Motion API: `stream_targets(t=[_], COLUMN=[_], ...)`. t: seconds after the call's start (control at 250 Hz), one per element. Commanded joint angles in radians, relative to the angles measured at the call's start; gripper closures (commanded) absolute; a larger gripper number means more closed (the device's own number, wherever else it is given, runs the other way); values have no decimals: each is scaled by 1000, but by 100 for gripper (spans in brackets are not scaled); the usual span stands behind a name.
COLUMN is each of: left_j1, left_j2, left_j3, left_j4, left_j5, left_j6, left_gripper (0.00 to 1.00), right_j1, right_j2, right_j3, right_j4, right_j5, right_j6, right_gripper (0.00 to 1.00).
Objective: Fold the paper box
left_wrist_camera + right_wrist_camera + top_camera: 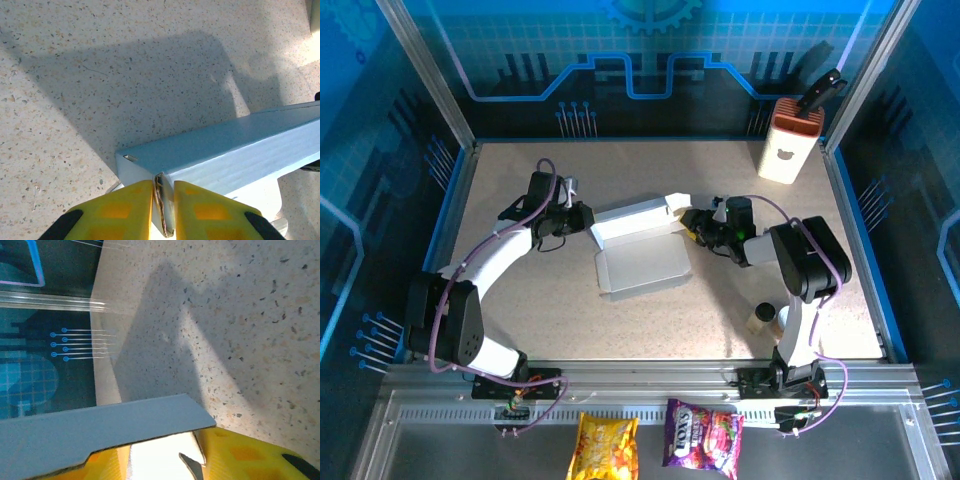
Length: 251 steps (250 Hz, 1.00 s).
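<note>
Speckled beige stone-look covers your desk (720, 320), and the box (642, 265) sits near its middle, between the two arms. The box is pale grey-white cardboard. Its shallow tray lies flat, open side up, and its lid (630, 218) stands up along the far edge, running from one claw to the other.

At the far right corner a white-and-orange container (787, 148) stands upright, well apart from the box.

Your left claw (578, 215) is at the lid's left end. From the left wrist, the left claw (162, 205) is closed tight, with its yellow fingers (125, 210) pinching a thin cardboard edge at the corner of the box (225, 150). The rest of the lid runs away to the right above the desk, throwing a wide shadow on it.

Your right claw (692, 222) is at the lid's right end. From the right wrist, the right claw (165, 460) has its yellow fingers (250, 455) standing apart, with bright cardboard between them and a grey flap of the box (100, 432) crossing in front. You cannot tell from here whether those fingers press the cardboard or only bracket it.

Below the desk's near edge lie two snack bags, one yellow (604, 447) and one purple (703, 438), side by side. A small jar (764, 318) stands on the desk just beside the right arm's base.
</note>
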Motion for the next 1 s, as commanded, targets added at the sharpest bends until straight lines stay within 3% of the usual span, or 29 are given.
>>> stream_targets(t=[0.0, 0.575, 0.747, 0.891, 0.999], left_j1=[13, 14, 13, 13, 14], left_j2=[1, -2, -2, 0, 0], left_j3=[-2, -1, 1, 3, 5], left_j4=[-54, -62, -64, -63, -66], left_j5=[-1, 1, 4, 6, 6], left_j6=[25, 22, 22, 21, 23], left_gripper=[81, 81, 81, 81, 81], right_j1=[16, 61, 73, 82, 83], right_j2=[24, 40, 38, 31, 13], right_j3=[-16, 14, 29, 39, 33], right_j4=[123, 115, 85, 66, 47], right_j5=[-24, -11, -3, 7, 31], right_j6=[48, 30, 9, -11, -30], right_gripper=[60, 64, 61, 68, 63])
